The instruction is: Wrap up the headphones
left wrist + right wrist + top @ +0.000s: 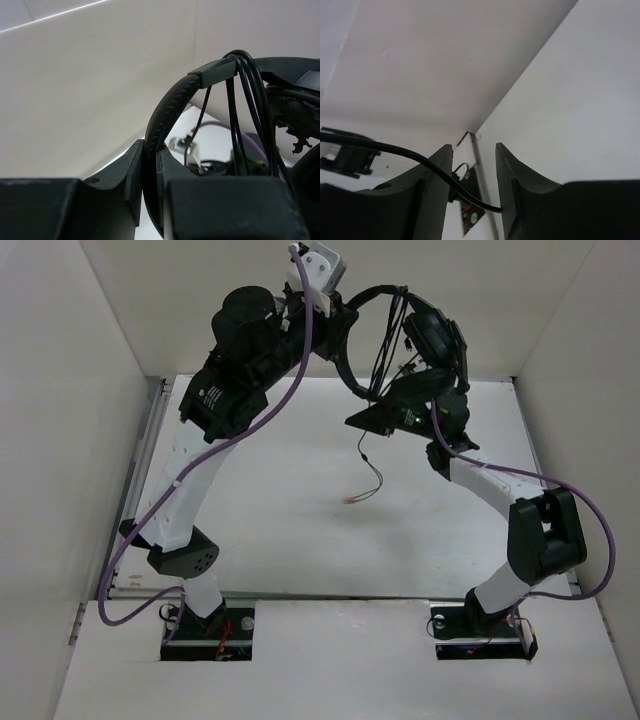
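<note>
The black headphones (432, 332) are held high above the table. My left gripper (338, 338) is shut on the padded headband (169, 111), clamped between both fingers (132, 165). Several turns of the thin black cable (239, 107) loop over the headband near the earcup. The loose cable end (366, 472) hangs down to the plugs (351, 500) just above the table. My right gripper (362, 420) sits below the headphones with its jaws apart. A strand of cable (415, 154) runs across the gap between its fingers (507, 165), touching the right one, not pinched.
White enclosure walls stand on the left, back and right. A metal rail (148, 455) runs along the table's left edge. Purple robot cables (285, 390) hang from both arms. The white table top (300, 530) lies below the hanging plugs.
</note>
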Motion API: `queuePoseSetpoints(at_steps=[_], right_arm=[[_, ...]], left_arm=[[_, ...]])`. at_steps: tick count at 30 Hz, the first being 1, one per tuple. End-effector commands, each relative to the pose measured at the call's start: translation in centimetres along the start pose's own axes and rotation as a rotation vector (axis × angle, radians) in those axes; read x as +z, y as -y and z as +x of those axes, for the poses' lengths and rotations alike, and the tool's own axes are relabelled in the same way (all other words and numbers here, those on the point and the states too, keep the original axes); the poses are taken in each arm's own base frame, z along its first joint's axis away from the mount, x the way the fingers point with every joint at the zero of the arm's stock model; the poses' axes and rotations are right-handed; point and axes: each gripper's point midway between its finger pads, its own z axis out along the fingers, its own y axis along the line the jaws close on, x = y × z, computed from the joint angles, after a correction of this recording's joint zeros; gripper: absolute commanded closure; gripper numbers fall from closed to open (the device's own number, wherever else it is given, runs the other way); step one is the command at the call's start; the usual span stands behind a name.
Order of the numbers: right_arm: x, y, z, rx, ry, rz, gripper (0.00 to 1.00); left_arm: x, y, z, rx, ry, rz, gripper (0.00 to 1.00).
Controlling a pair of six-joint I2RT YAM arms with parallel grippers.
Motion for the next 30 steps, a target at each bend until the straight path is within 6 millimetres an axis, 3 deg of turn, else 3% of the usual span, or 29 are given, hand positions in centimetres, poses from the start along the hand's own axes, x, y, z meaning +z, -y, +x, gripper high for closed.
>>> queuePoseSetpoints(at_steps=[1, 10, 30], right_arm=[[0.0, -6.4, 1.3, -0.026, -0.016, -0.177, 0.53], [-0.1, -7.7, 6.3, 0.011, -0.113, -0.213, 0.45], [-0.7, -11.9, 12.2, -0.070, -0.295, -0.358, 0.61]], left_arm=[[-1.4, -3.4, -6.5, -0.007, 0.217, -0.140, 1.00], [-2.5, -11.3, -8.8, 0.071, 0.311, -0.418, 0.99], [-5.1, -20.2, -9.1, 0.164, 0.338, -0.727, 0.98]])
